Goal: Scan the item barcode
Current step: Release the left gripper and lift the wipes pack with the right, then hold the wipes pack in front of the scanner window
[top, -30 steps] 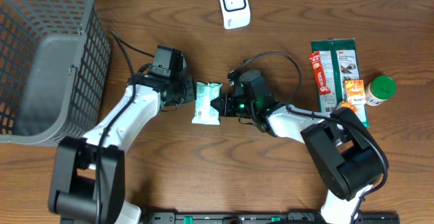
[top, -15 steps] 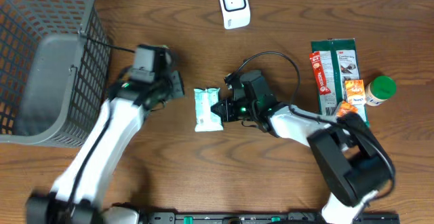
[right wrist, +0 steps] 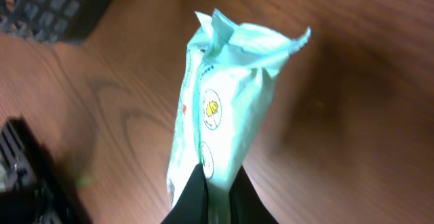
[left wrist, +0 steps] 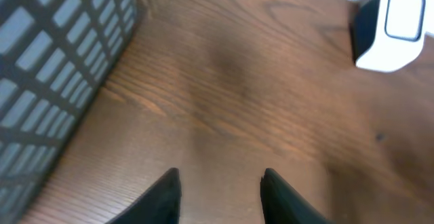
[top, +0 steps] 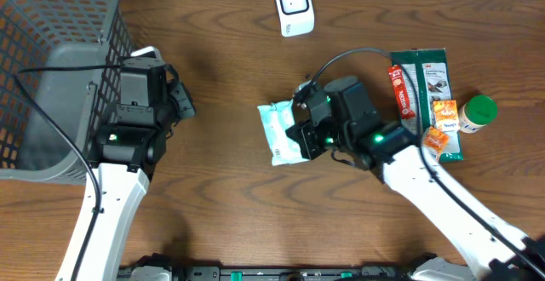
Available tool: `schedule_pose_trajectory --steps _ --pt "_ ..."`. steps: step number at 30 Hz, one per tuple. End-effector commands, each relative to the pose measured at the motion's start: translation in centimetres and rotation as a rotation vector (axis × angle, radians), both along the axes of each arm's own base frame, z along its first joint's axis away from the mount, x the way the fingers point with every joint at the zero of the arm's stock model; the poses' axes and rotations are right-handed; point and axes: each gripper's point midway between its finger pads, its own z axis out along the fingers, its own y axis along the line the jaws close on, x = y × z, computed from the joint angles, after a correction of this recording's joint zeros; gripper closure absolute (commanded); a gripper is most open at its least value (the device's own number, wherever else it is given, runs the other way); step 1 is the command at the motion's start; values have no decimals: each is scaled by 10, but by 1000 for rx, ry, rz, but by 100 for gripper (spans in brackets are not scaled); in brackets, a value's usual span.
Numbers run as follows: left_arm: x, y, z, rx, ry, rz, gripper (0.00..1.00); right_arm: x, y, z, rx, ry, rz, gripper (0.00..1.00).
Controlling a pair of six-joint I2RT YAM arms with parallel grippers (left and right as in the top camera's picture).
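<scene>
Right claw (right wrist: pixel 217 187) clamps pale pack (right wrist: pixel 224 108) (scanner (top: pixel 294 7) beyond, basket (top: pixel 119 51) leftward).

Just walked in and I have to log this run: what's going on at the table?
The right gripper is shut on one end of a pale green packet near the middle of the table. The left gripper is open and empty beside the grey basket. The packet is not yet at the white scanner at the far edge.
</scene>
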Motion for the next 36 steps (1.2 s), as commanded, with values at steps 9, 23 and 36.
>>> schedule_pose_trajectory --steps 9,23,36 --pt "-4 35 -10 88 42 109 21 23 -39 90 -324 -336 130 99" --pt "-4 35 -11 89 47 108 18 52 -18 120 -608 -792 455 99" --pt "-4 35 -11 89 47 109 18 89 -11 99 -1039 -967 684 99"
